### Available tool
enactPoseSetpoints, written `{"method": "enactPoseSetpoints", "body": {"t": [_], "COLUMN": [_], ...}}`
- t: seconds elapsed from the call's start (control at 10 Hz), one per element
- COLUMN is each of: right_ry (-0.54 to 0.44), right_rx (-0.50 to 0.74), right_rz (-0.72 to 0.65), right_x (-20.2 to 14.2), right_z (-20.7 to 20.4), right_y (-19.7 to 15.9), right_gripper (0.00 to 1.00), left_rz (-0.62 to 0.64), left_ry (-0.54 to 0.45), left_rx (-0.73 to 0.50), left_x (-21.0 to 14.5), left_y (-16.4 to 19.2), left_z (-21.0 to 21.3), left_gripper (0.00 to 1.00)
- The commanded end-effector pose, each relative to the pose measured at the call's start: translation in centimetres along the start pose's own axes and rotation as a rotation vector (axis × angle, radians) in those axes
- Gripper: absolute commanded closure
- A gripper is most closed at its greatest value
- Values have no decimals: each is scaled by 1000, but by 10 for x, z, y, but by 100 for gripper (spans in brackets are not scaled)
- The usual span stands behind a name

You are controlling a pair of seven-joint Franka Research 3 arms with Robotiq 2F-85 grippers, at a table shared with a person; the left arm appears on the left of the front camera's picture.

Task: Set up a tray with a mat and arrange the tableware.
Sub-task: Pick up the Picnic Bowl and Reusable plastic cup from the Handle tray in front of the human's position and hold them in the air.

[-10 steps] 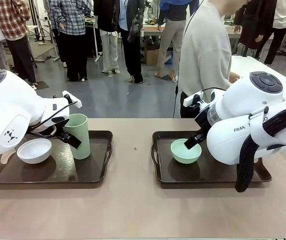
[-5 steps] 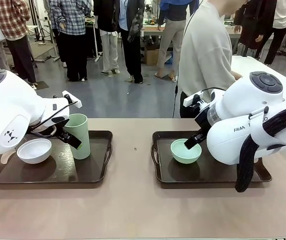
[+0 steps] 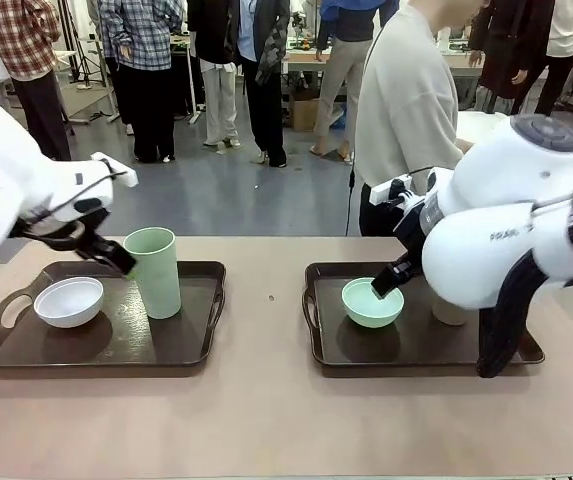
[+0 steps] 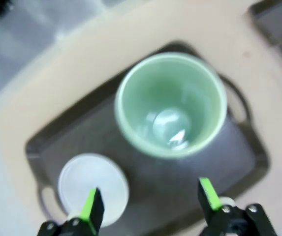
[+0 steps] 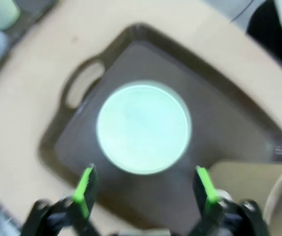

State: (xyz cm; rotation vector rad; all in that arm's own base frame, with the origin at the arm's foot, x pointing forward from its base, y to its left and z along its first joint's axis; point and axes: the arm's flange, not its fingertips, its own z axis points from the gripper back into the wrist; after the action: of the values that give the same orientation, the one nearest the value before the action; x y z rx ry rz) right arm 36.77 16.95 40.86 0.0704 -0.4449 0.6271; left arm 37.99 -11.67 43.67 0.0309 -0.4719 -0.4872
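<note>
L tray (image 3: 211, 300) holds the white bowl (image 3: 68, 301) and the green cup (image 3: 153, 271). Both are empty; L wrist cam looks straight down the cup to a bare glossy bottom. R tray (image 3: 316, 330) holds the mint bowl (image 3: 372, 302), also empty, and the brown cup (image 3: 450, 313), which reads tan and sits mostly behind my R arm, so I can't tell what's in it. Both tray floors look a shade lighter than the rims; can't tell if that's a mat. L gripper (image 4: 148, 189) has its jaws spread wide w/ nothing between them. On the wrist cam the green cup sits upright ahead of the tips, roughly centred btw the two finger lines and clear of both pads, w/ the white bowl off by one finger. On the front cam that gripper hangs just beside the cup's rim on the bowl side, above the tray; can't tell contact from there. R gripper (image 5: 144, 172) is likewise released and empty. It sits over the mint bowl, whose near edge lies btw the pads on the wrist cam, though the pic is blurred. On the front cam its tip is right at the bowl's rim, on the brown-cup side. Count: 2 trays, well apart on the table (image 3: 266, 420), 2 bowls, 2 cups, w/ one bowl + one cup per tray. A person (image 3: 406, 110) stands at the far edge behind the R tray.
</note>
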Motion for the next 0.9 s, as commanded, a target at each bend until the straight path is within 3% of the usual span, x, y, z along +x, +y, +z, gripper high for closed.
{"method": "enactPoseSetpoints", "body": {"t": [0.0, 0.1, 0.3, 0.4, 0.5, 0.6, 0.8], "right_ry": [161, 269, 380, 404, 411, 426, 442], "right_rx": [107, 154, 214, 205, 115, 203, 187], "right_rz": [-88, -150, -249, -278, -281, -218, -256], "right_x": [-118, -153, -205, -219, -217, -64, -70], "right_z": [28, 20, 12, 12, 15, 25, 32], "right_y": [22, 23, 34, 37, 32, -4, -11], "right_gripper": [0, 0, 0, 0, 0, 0, 0], "left_rz": [-36, -60, -80, -79, -66, -82, -82], "left_ry": [140, 205, 289, 308, 298, 307, 307], "left_rx": [9, -56, -190, -234, -258, -177, -177], "left_x": [-81, -103, -124, -130, -135, -62, -62], "left_y": [-2, 4, 9, 7, 5, 27, 27], "left_z": [29, 29, 37, 41, 40, 46, 46], "left_gripper": [0, 0, 0, 0, 0, 0, 0]}}
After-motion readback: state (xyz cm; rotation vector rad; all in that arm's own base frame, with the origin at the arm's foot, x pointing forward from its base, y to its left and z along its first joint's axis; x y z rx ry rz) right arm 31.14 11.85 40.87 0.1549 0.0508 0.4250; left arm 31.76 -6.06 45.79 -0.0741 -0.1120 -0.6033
